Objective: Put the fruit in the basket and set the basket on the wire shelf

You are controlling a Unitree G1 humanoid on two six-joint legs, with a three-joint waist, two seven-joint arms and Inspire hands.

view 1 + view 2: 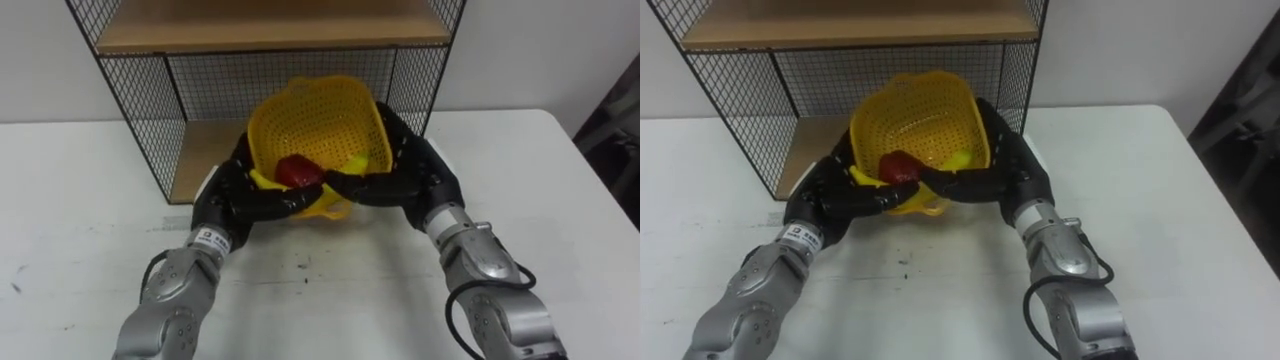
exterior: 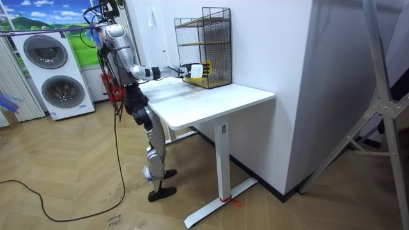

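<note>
A yellow perforated basket (image 1: 315, 120) hangs tilted toward me, just in front of the lower level of the black wire shelf (image 1: 140, 110). Inside it lie a red fruit (image 1: 297, 170) and a yellow fruit (image 1: 358, 160). My left hand (image 1: 235, 190) grips the basket's left side and my right hand (image 1: 410, 170) its right side. Both thumbs curl over the near rim. In the room view I stand at the table's long side with both arms stretched toward the shelf (image 2: 208, 48).
The shelf has a wooden lower board (image 1: 205, 160) and an upper board (image 1: 270, 25), and stands at the back of the white table (image 1: 320, 290) against the wall. Washing machines (image 2: 48, 73) stand behind me.
</note>
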